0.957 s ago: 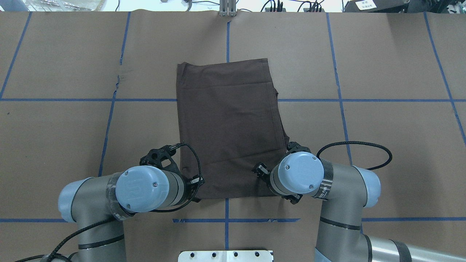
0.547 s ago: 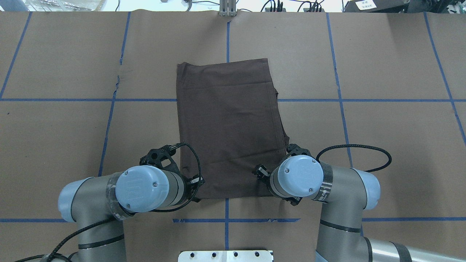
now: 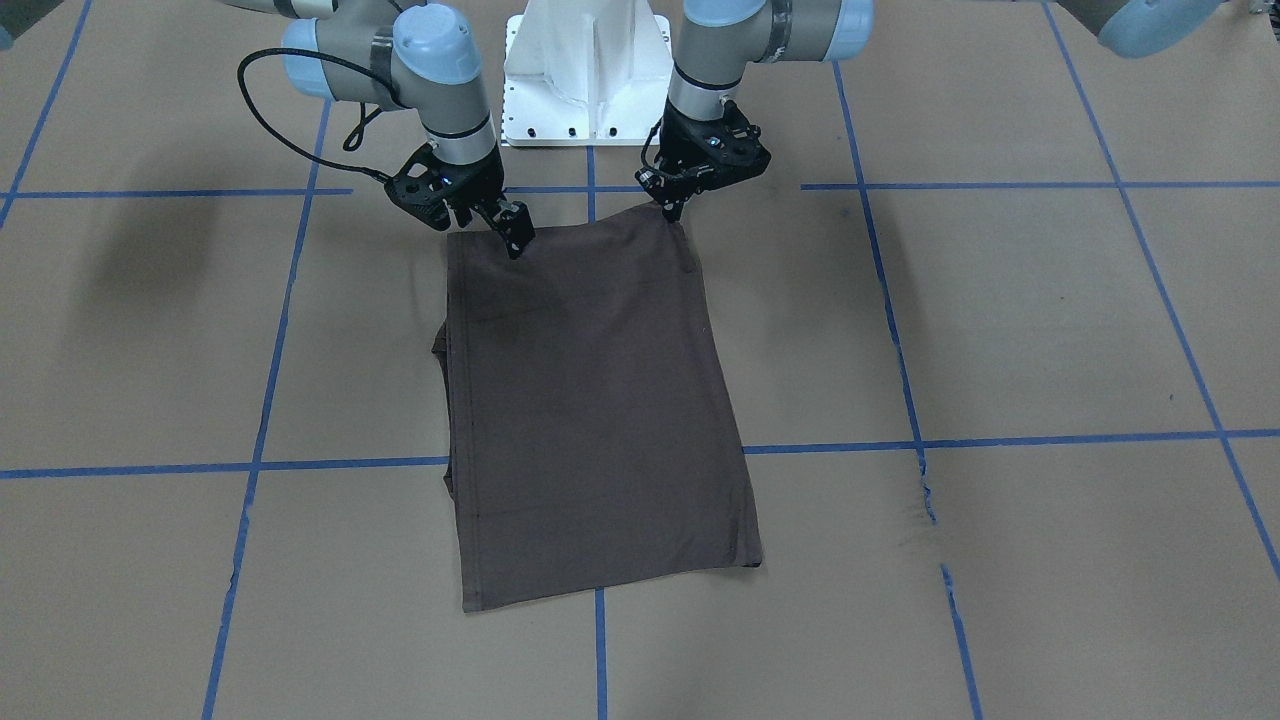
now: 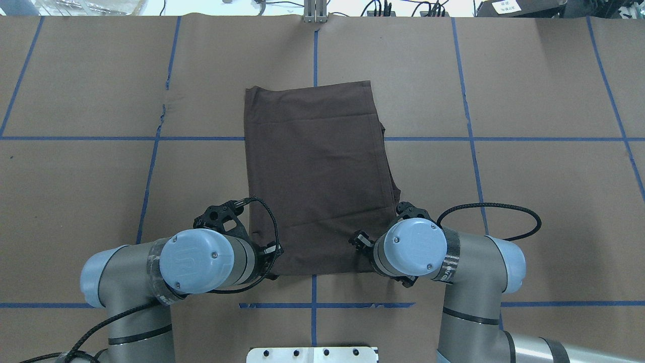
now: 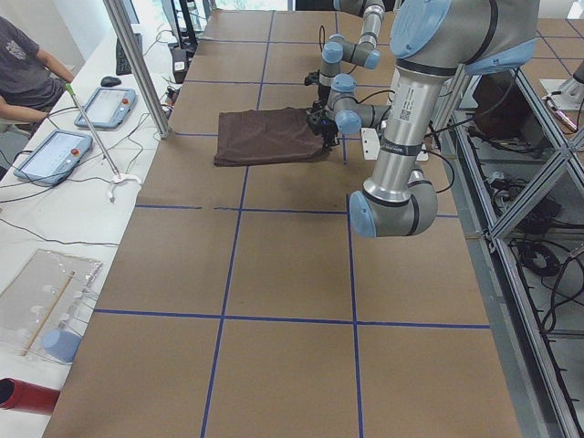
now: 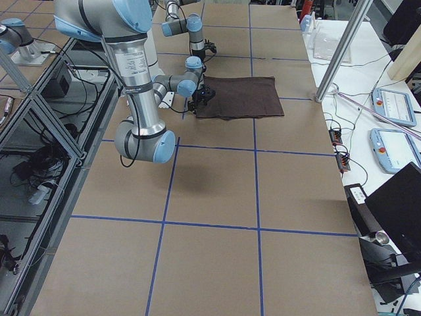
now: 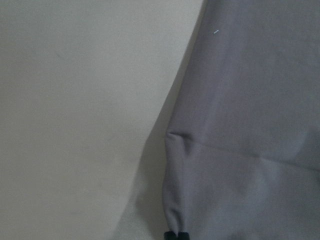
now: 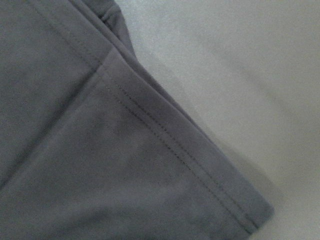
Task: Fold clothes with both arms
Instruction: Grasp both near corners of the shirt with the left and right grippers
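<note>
Shirt (image 4: 317, 176) flat on table (image 4: 544, 201) centre, folded to narrow rectangle. Step: taking near corners for next fold. Left gripper (image 3: 670, 205) at one near corner, right gripper (image 3: 505, 228) over other. Jaws: left pinching, right spread. Next: likely pinch second corner firmly, lift together toward far edge.

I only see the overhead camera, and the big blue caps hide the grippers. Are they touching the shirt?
Observer: The front-facing view shows the left gripper closed at the corner of the T-shirt nearest the robot.
Operator: And the other one?
Observer: The right gripper reaches the same near edge, a little in from the opposite corner; it's open.
Operator: Is the left one really pinching?
Observer: Seems so: in the left wrist view the shirt's edge runs into a black fingertip.
</note>
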